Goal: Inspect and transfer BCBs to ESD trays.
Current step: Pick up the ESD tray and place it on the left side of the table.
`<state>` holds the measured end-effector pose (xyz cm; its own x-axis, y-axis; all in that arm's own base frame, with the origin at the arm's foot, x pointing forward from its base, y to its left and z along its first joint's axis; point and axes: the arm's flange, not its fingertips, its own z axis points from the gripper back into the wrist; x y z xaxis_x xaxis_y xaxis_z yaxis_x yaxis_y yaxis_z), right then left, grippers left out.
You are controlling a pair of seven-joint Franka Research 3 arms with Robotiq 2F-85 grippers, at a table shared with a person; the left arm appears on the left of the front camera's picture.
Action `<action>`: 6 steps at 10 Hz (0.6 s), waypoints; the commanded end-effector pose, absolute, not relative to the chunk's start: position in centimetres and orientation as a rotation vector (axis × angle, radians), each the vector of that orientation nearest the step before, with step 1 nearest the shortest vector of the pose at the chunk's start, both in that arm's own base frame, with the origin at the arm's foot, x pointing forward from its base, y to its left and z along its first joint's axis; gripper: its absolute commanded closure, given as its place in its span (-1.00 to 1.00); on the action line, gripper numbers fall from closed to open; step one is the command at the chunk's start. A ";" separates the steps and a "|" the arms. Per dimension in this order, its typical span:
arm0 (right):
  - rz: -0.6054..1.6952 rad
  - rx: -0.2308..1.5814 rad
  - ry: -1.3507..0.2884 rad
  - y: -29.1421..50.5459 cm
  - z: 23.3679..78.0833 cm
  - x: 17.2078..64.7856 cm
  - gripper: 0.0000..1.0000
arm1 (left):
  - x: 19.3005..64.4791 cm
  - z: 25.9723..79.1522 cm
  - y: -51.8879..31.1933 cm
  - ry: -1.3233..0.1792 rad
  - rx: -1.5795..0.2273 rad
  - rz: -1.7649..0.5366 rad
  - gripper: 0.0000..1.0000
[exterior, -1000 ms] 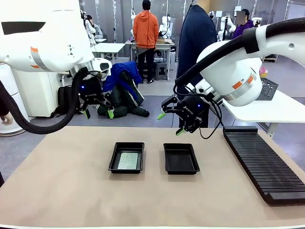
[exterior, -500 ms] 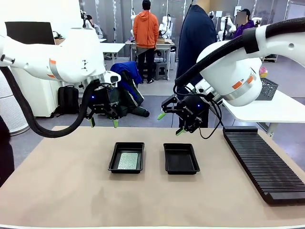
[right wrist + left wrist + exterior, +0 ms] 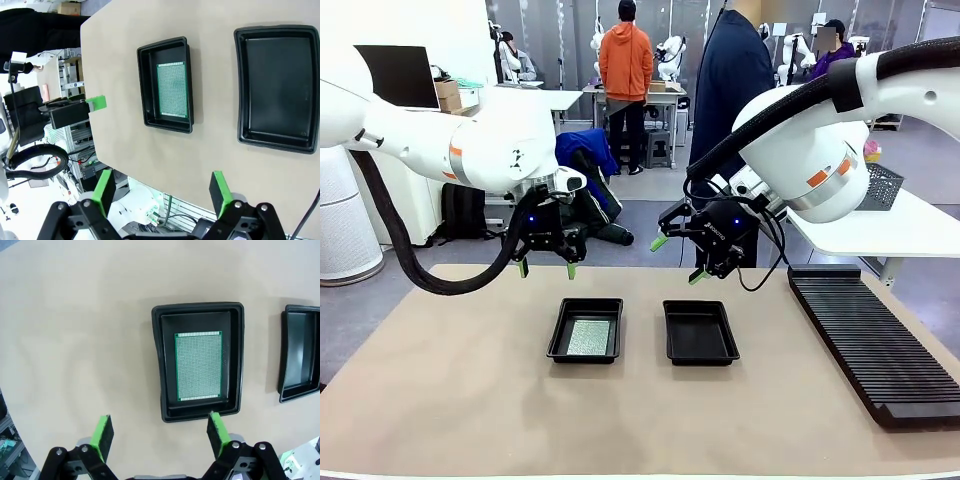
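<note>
Two black ESD trays lie side by side mid-table. The left tray holds one pale green speckled BCB, seen lying flat in the left wrist view as the board inside its tray. The right tray holds nothing. My left gripper hovers open above and behind the left tray, nothing between its fingers. My right gripper hangs open in the air behind the right tray, also bare. In the right wrist view, the board and the bare tray lie below.
A long black ribbed rack runs along the table's right side. A person in dark blue stands at the far edge. A grey mesh basket sits on a white side table at the right.
My left arm has swung rightward and down, bringing its open gripper closer to the left tray. The right arm and both trays have stayed still.
</note>
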<state>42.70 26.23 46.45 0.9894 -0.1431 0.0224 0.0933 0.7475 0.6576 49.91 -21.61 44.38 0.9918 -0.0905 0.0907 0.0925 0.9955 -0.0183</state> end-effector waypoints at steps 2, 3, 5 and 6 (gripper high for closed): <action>-0.129 0.712 -0.072 26.4 46.5 42.9 -1.00 | 50.0 44.5 -21.1 -0.093 -0.022 -0.092 -1.00; -0.129 0.712 -0.072 26.4 46.5 42.9 -1.00 | 50.0 44.5 -21.1 -0.093 -0.022 -0.092 -1.00; -0.129 0.712 -0.072 26.4 46.5 42.9 -1.00 | 50.5 43.3 -21.8 -0.081 -0.014 -0.077 -1.00; -0.129 0.712 -0.072 26.4 46.5 42.9 -1.00 | 51.1 42.3 -22.3 -0.091 0.007 -0.076 -1.00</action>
<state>42.71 26.23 46.45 0.9894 -0.1432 0.0224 0.0933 0.7475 0.6577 50.27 -21.52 43.37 0.9930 -0.0891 0.0771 0.0906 0.9958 -0.0159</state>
